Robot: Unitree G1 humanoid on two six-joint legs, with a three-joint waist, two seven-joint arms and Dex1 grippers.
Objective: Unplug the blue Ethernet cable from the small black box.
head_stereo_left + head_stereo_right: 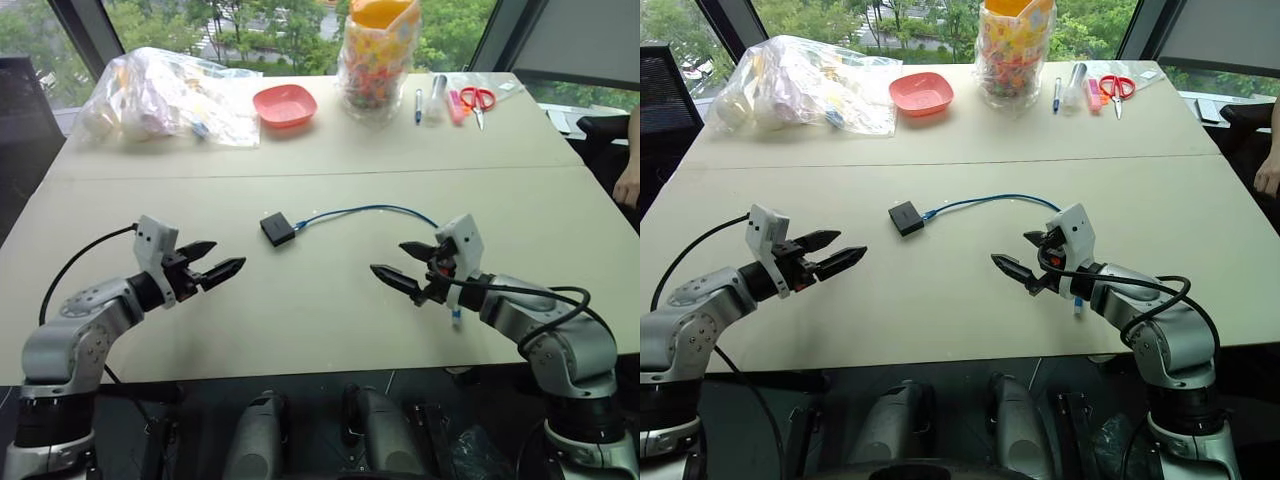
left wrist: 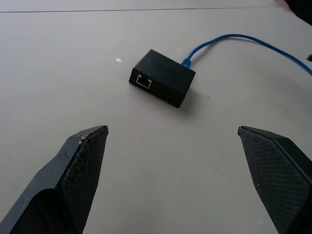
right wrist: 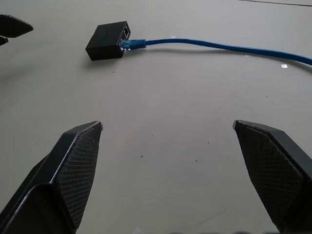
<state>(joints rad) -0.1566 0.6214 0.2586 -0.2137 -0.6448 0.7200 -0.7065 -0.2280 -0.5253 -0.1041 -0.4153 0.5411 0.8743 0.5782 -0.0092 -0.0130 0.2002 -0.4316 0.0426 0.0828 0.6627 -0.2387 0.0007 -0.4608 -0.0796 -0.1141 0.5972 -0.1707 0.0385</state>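
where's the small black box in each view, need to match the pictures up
Left eye view: the small flat matte-black plastic box lies at table centre, between the grippers.
Right eye view: same spot, slightly left of centre.
Left wrist view: upper middle, an empty port facing the camera.
Right wrist view: upper left.
Shared landmark: the thin bright-blue Ethernet cable, plugged into the box's side.
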